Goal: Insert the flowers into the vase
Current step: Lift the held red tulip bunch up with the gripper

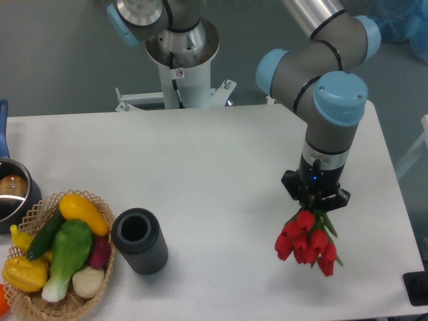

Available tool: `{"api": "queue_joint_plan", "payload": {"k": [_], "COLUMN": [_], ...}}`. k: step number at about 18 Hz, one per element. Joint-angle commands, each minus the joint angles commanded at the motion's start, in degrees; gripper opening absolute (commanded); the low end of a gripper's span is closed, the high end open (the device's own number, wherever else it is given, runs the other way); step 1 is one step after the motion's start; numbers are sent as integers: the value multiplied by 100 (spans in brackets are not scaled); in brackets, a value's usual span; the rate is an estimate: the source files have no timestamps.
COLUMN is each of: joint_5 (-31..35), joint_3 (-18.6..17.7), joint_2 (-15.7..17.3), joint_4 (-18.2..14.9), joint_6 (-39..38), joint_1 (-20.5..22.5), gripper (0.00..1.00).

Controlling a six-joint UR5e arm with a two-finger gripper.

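Note:
A bunch of red tulips, the flowers (304,243), hangs blossoms down over the right part of the white table (221,160). My gripper (313,200) is shut on the green stems right above the blossoms; its fingers are mostly hidden by the wrist. The vase (139,240), a dark grey ribbed cylinder with its round mouth facing up, stands near the front left, far to the left of the flowers.
A wicker basket (100,274) of vegetables touches the vase's left side. A metal pot (13,194) with a blue handle sits at the left edge. The arm's base pedestal (180,60) rises behind the table. A dark object (418,289) is at the front right corner.

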Motion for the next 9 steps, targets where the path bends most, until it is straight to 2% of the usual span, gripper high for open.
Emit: {"api": "queue_joint_plan", "payload": {"k": [4,7,9], "joint_5": [-1134,-1925,-2191], "joint_3": [0,-17,-18], "joint_2": [-9,149,290], "joint_4": [509,572,572], "joint_6": [-90,-440,-512], "joint_1": [-9,35,53], "gripper": [0,0,0]}}
